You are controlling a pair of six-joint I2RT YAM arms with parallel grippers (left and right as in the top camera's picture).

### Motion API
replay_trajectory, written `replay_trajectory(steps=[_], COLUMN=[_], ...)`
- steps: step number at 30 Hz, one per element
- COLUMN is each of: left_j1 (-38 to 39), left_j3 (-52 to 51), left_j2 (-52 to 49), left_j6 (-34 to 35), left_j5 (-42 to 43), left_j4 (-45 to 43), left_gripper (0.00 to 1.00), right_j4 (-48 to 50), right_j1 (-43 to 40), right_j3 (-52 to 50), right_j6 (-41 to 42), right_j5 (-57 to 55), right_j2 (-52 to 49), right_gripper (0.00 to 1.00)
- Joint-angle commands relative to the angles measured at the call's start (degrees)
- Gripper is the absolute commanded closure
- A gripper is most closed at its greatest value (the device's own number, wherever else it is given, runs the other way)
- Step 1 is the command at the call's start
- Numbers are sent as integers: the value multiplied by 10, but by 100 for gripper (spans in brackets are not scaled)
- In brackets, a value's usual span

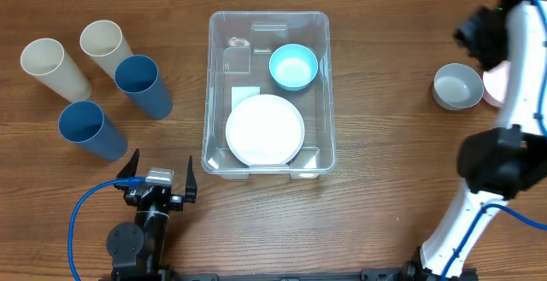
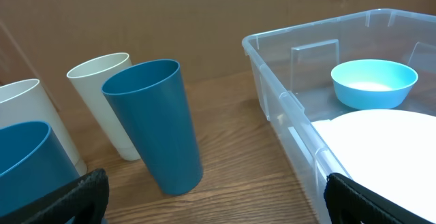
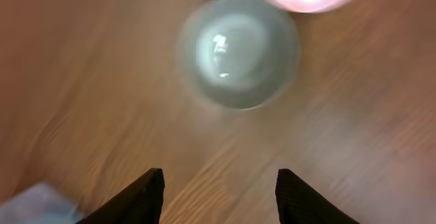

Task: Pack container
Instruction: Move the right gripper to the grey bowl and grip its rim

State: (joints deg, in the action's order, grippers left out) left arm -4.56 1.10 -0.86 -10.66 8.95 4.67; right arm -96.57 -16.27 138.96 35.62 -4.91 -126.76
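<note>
Left gripper (image 1: 162, 161): fingers wide apart, empty, near the table's (image 1: 385, 102) front edge
Right gripper (image 3: 220, 176): fingers apart, empty, above grey bowl (image 3: 238, 50)
Container (image 1: 208, 84): mid-table, holds white plate (image 1: 265, 129), light blue bowl (image 1: 293, 66)
Open room: bare wood between container and grey bowl

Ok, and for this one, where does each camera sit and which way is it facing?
Overhead: above the table, looking straight down on container, cups, left arm, right arm.
Left wrist: low behind the left hand, facing across the table toward cups and container; its dark fingertips fill the bottom corners.
Right wrist: aimed down, blurred, at the grey bowl; the right hand shows its fingertips at the bottom.
Shared: overhead and left wrist both show the light blue bowl.
</note>
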Motion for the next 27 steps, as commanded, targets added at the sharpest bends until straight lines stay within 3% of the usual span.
replay_trajectory(steps=[1,9,15,21,25,27], left_j1=[-4,-4,-4,-4,-4,-4], left_j3=[-3,-3,-3,-3,-3,-3], left_j2=[5,5,5,5,5,5], left_j6=[6,6,6,6,6,6], left_j5=[-2,-1,-1,-1,-1,-1], left_j4=[0,0,0,0,0,0], left_gripper=[0,0,0,0,0,0], right_j4=[15,140,247,290,290,291], right_j1=[-51,-88,-78,-73,-71,-70], right_j3=[-89,-266,-351,-378,-377,-377], right_j6=[9,-13,-16,-28,-30,-30], right_j5=[23,27,40,46,46,45], right_j2=[16,16,16,16,16,16], right_gripper=[46,48,51,57,92,96])
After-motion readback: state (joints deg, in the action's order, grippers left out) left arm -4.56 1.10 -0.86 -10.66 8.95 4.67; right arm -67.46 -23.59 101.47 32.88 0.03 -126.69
